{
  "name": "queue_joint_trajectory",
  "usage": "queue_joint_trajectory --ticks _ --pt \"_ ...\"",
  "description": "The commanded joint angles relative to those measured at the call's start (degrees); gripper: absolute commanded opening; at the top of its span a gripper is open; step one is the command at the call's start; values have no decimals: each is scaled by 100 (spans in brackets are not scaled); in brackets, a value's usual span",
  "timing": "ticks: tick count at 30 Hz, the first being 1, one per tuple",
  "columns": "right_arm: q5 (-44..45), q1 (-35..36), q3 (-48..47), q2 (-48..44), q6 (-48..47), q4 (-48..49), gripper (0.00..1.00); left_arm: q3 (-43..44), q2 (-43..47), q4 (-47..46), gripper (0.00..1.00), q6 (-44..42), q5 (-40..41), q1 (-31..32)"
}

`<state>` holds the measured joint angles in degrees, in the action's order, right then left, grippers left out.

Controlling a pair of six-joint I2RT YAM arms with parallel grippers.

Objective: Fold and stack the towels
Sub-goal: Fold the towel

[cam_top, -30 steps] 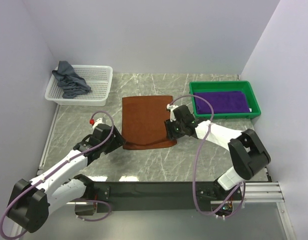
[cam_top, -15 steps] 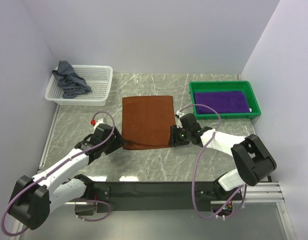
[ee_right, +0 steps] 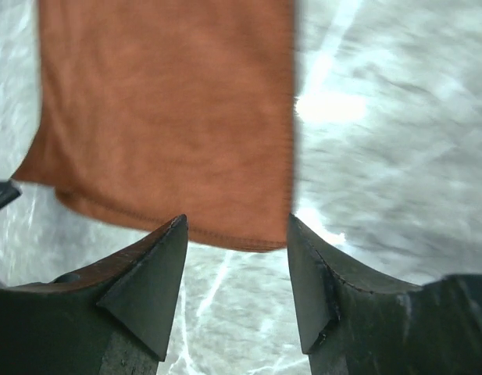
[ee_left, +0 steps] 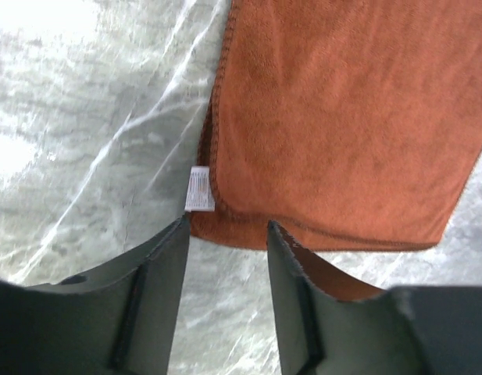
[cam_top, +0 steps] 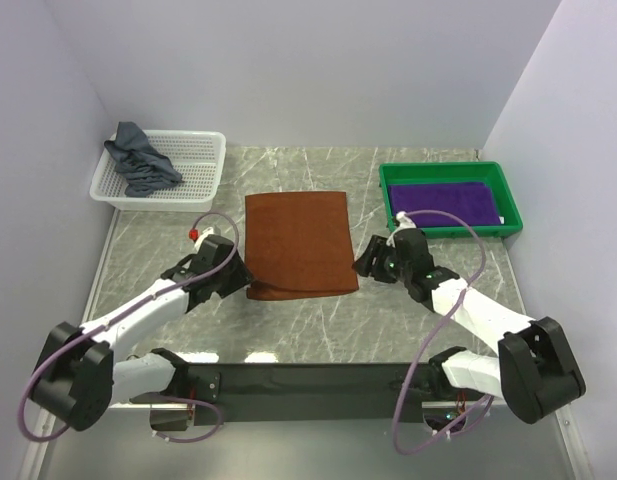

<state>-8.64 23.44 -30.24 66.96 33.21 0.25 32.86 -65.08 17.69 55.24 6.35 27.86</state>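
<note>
A rust-brown towel (cam_top: 296,243) lies folded flat in the middle of the table. My left gripper (cam_top: 238,277) sits at its near left corner, open, with only bare table between the fingers; the towel (ee_left: 342,117) and its white label (ee_left: 199,190) lie just beyond the fingertips of the left gripper (ee_left: 227,230). My right gripper (cam_top: 366,262) stands off the near right corner, open and holding nothing. In the right wrist view the towel's (ee_right: 170,109) hem lies just ahead of the gripper (ee_right: 237,223). A purple towel (cam_top: 443,203) lies folded in the tray. A grey-blue towel (cam_top: 138,160) is bunched in the basket.
The green tray (cam_top: 512,205) stands at the back right, and the white mesh basket (cam_top: 193,165) at the back left. Walls close the table on three sides. The arms' black base rail (cam_top: 318,385) runs along the near edge.
My right gripper has come off the brown towel's near right corner and drawn back to the right, jaws wider. The left gripper has edged toward the near left corner, jaws narrower.
</note>
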Motion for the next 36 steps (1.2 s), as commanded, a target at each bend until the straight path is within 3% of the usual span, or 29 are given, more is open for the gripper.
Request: queue_joint_trajectory --ticks 1,11,18,24,36 --pt "-181 -226 238 124 467 300 61 308 -294 -240 49 39 165 9" --pt "-313 -270 536 678 801 827 55 150 -752 -600 32 153 95 9" --pt "-384 -270 545 871 766 977 54 -25 -752 -714 11 188 33 9" --pt "-340 -270 502 968 774 889 54 53 -717 -680 5 162 -37 9" --pt "-744 -261 624 1311 1100 1311 53 45 -585 -653 4 180 -64 9"
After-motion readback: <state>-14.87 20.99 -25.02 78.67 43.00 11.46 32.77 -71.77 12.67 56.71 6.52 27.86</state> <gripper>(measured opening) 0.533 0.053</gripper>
